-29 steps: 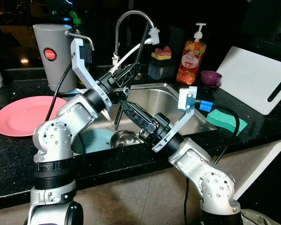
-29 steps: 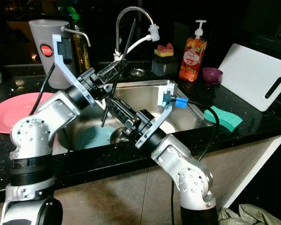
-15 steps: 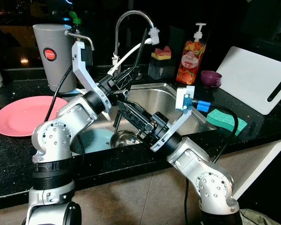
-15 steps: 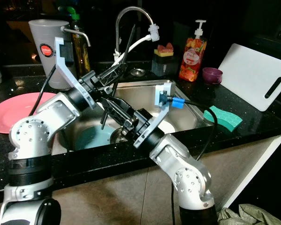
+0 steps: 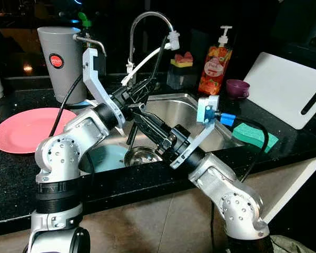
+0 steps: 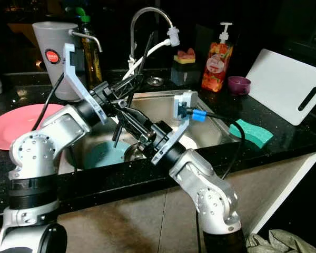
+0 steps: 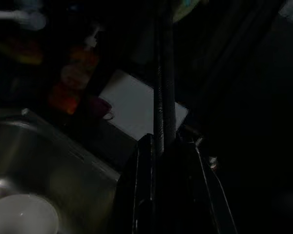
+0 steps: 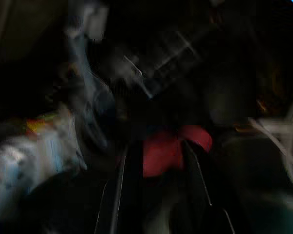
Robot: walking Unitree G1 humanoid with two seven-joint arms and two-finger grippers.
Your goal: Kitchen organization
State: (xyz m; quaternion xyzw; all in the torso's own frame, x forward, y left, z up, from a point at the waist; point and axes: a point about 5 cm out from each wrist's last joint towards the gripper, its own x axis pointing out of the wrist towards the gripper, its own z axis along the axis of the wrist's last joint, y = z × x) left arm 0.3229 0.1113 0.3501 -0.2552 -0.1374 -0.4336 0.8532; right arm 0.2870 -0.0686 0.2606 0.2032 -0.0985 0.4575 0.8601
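Both arms reached over the stainless steel sink basin set in the black speckled counter. The left hand was raised near the curved chrome tap; its 2 black fingers were closed on a thin black rod, pointing toward the white cutting board that leaned at the counter's far right. The right hand was just below and beside the left one, above the basin; its wrist view was too blurred to tell how far its fingers stood apart or whether they held anything.

In the sink lay a light teal plate beside the round metal drain strainer, and a white bowl sat on the basin floor. On the counter to the left rested a pink round plate, with a tall grey canister bearing a red round label behind it. Behind the sink stood an orange soap pump bottle, a dark holder with a red and yellow sponge and a small purple cup. A teal wavy sponge lay on the counter right of the basin, close to the right arm's blue-plugged cable.
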